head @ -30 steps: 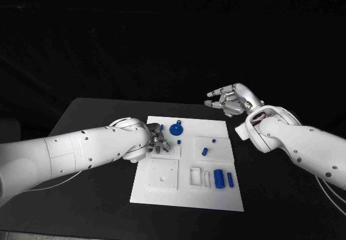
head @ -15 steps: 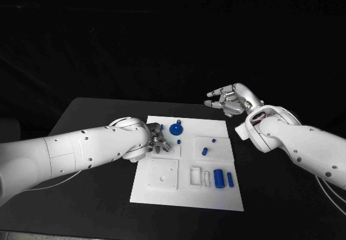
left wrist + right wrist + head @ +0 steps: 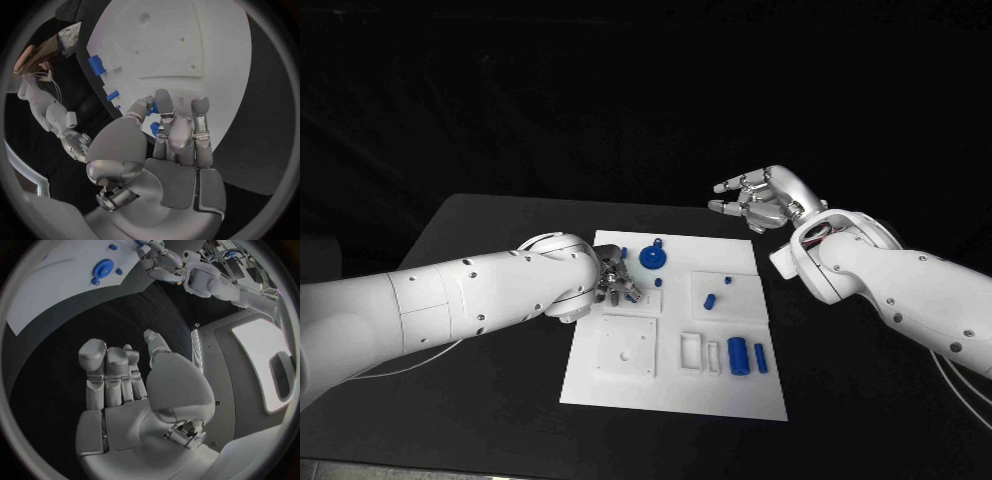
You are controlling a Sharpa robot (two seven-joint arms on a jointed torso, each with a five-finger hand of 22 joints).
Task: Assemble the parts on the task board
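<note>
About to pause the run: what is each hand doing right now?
Left hand: pinches a small blue part over the task board.
Right hand: open, holds nothing, raised off the board.

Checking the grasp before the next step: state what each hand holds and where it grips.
The left hand pinches a small blue part between its fingertips; which end cannot be told. The right hand holds nothing.

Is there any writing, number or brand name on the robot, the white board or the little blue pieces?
None can be read. The task board, the blue parts, the left hand and the right hand all show plain surfaces, with no letters, numbers or signs visible in any view.
</note>
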